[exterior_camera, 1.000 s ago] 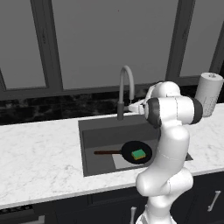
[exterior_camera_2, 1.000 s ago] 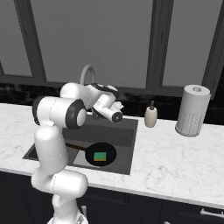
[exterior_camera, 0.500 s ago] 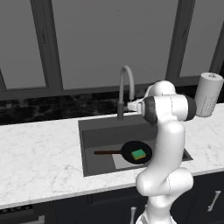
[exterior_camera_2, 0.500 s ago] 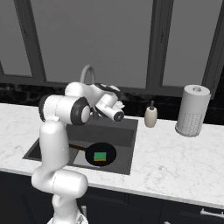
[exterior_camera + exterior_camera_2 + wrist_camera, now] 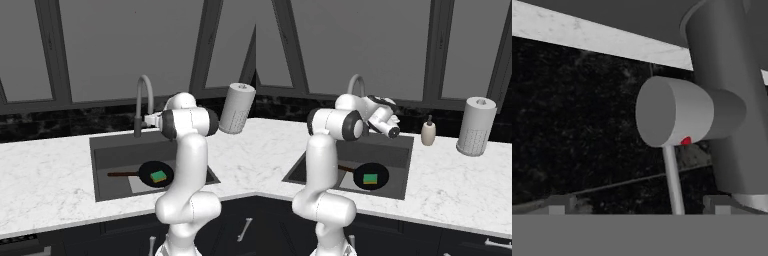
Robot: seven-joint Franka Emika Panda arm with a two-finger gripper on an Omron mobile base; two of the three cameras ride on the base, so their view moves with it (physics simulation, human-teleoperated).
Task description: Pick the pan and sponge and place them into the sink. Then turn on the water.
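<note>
Tool [image 5: 639, 202] has crept closer to faucet [image 5: 143, 102] lever [image 5: 673, 177], fingers apart, empty; pan [image 5: 155, 173] and sponge [image 5: 159, 176] sit in sink [image 5: 107, 155], so I'm on water.

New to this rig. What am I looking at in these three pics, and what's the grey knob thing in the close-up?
It is a simulated kitchen with one white robot arm on a drivable base. Two pictures come from cameras on that base, behind the arm to its left and right. The third comes from a camera on the hand.

In the base views, the black pan lies in the dark sink with the green sponge on it, so both are already placed. On the counter stand a soap bottle and a paper towel roll.

The gripper is raised near the faucet. The knob in the close-up is the faucet's side valve, with its thin lever pointing down between the fingertips. Nothing is held, and no water runs.
</note>
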